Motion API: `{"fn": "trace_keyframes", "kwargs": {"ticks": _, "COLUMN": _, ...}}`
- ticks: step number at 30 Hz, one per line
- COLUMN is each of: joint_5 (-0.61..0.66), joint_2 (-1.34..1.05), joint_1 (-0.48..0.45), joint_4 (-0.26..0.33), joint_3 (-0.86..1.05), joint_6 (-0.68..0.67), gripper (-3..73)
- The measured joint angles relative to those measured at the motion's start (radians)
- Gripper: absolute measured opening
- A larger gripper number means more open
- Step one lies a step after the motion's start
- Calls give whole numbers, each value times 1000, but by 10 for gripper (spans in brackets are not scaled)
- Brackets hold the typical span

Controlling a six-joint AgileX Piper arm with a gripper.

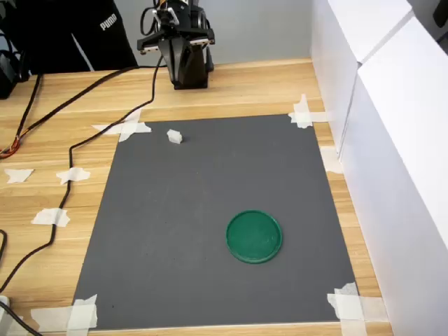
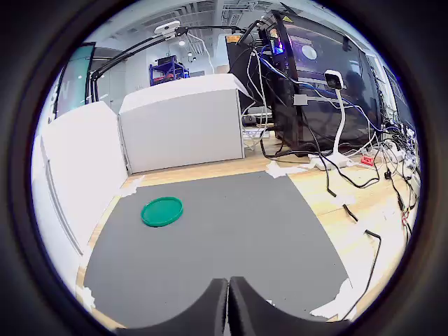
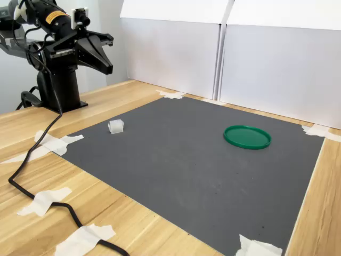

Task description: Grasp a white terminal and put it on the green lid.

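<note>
1. Your white terminal (image 1: 174, 136) sits on the grey mat (image 1: 210, 231), close to the mat's far corner on the first exterior view's left. It lies just inside the mat edge, near a taped corner.
2. In the second exterior view the white terminal (image 3: 116, 126) lies towards the second exterior view's left side of the grey mat (image 3: 176, 176), resting free with nothing touching it.
3. Your green lid (image 1: 254, 236) lies flat on the mat, nearer the camera and to the first exterior view's right, well apart from the terminal.
4. In the wrist view you see the green lid (image 2: 162, 211) on the mat near the white walls (image 2: 175, 126); only a bit of the terminal shows there, just right of the fingertips.
5. Your pincer (image 2: 228, 308) has its two dark fingers pressed together with only a thin seam between them, holding nothing.
6. In the second exterior view the pincer (image 3: 108, 68) hangs in the air by the arm's base (image 3: 58, 93), above the wooden tabletop (image 3: 106, 213) and off the mat.
7. White tape pieces (image 1: 126, 129) pin the mat's corners, and a black cable (image 1: 70, 161) runs across the tabletop on the first exterior view's left.
</note>
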Motion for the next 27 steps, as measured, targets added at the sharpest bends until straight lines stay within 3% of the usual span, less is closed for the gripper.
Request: {"fn": "trace_keyframes", "kwargs": {"ticks": 27, "joint_5": 14, "joint_2": 0, "joint_1": 0, "joint_4": 0, "joint_3": -26, "joint_6": 0, "gripper": -16}}
